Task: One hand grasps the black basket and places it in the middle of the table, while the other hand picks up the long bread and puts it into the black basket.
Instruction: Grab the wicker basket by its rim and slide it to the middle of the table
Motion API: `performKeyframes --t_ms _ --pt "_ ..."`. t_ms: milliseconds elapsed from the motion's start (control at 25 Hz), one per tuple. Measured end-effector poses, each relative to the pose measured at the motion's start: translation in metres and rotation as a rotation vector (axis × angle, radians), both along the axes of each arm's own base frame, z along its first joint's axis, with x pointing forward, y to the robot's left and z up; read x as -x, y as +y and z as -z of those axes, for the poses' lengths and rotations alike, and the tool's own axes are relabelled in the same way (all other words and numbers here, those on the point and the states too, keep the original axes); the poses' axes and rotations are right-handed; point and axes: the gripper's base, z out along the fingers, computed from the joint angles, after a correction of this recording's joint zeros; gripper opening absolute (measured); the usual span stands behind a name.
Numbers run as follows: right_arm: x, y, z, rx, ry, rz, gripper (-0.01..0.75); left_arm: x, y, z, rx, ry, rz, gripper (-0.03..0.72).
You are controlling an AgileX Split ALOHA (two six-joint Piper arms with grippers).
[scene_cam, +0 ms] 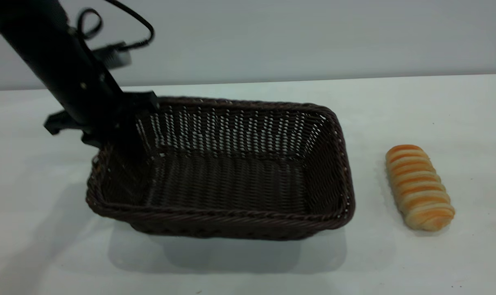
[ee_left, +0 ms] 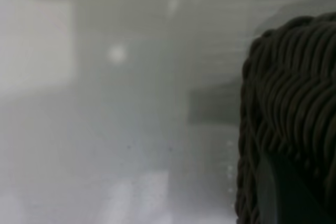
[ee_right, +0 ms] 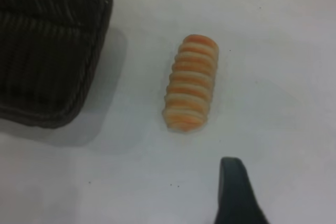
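Observation:
The black basket [scene_cam: 231, 172] sits left of centre on the table [scene_cam: 436, 106], with a shadow under its base. My left gripper [scene_cam: 123, 137] is shut on the braided rim at the basket's back-left corner. In the left wrist view one finger [ee_left: 278, 195] lies against the weave [ee_left: 294, 93]. The long bread [scene_cam: 420, 186] lies on the table to the right of the basket, apart from it. In the right wrist view it [ee_right: 191, 82] lies beyond my right gripper, whose one visible finger [ee_right: 236, 190] hovers above the table; the gripper looks open and empty. The right arm is out of the exterior view.
The basket is empty inside. A grey wall [scene_cam: 313, 37] runs behind the table's far edge. The left arm's cable [scene_cam: 141, 24] loops above the basket's back-left corner. The basket's corner shows in the right wrist view [ee_right: 52, 51].

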Motion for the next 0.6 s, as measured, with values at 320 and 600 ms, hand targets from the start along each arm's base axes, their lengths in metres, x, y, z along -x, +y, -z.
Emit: performKeyframes --t_ms 320,600 --pt "0.0 0.0 0.0 0.0 0.0 0.0 0.441 -0.001 0.0 0.005 0.0 0.026 -0.012 0.157" --pt "0.0 0.0 0.0 0.0 0.0 0.0 0.441 0.001 0.002 -0.009 -0.021 0.01 0.018 0.483"
